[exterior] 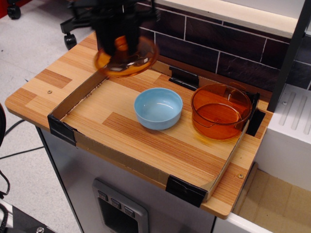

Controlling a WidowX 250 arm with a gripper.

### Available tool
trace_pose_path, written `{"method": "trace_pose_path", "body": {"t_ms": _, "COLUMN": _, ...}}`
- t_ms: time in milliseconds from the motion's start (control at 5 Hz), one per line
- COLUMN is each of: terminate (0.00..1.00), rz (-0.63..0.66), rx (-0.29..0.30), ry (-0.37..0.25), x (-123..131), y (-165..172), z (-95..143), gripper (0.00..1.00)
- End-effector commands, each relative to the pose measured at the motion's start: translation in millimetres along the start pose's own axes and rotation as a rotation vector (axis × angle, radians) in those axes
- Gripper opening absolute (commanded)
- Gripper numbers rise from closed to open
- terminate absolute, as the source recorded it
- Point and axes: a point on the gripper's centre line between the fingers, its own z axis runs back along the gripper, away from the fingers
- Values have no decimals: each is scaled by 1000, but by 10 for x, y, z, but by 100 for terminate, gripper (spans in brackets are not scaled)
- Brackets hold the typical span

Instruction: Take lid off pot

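Observation:
The amber-orange glass lid (127, 59) hangs in the air over the back left corner of the tray, tilted a little. My black gripper (121, 47) comes down from above and is shut on the lid's centre knob. The amber-orange glass pot (221, 110) stands open at the right end of the tray, with no lid on it, well to the right of the gripper.
A light blue bowl (158, 108) sits in the middle of the tray, left of the pot. The low cardboard tray wall (77, 92) with black taped corners rings the wooden work area. A dark brick wall stands behind, a white box at the right.

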Motion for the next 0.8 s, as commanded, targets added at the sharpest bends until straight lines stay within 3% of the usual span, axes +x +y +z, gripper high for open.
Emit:
{"method": "trace_pose_path", "body": {"t_ms": 0, "terminate": 0, "rz": -26, "rx": 63, "ry": -36, "x": 45, "y": 273, "z": -122, "gripper": 0}}
{"method": "trace_pose_path", "body": {"t_ms": 600, "terminate": 0, "rz": -31, "rx": 124, "ry": -38, "x": 121, "y": 402, "z": -413, "gripper": 0}}
